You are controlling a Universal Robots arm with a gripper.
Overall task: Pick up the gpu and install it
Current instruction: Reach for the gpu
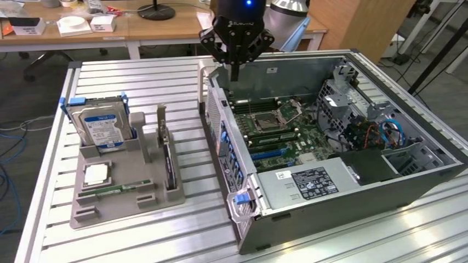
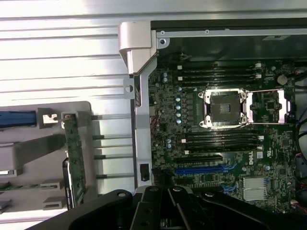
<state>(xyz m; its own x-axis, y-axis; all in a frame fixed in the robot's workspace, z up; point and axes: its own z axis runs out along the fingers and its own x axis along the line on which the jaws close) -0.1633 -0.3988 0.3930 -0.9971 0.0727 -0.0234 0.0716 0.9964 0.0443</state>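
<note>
The pick-up has not begun: the gripper, fingers pressed together and empty, hangs above the computer case's left end. The gpu stands on edge in the grey holder just beside the case, on the exterior view's left. Grasping it would likely call for spread fingers lined up over the card's upper edge.

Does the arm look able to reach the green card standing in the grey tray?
Likely yes: the green circuit card stands on edge in the grey plastic holder, nothing above it; the gripper has shut fingers.
</note>
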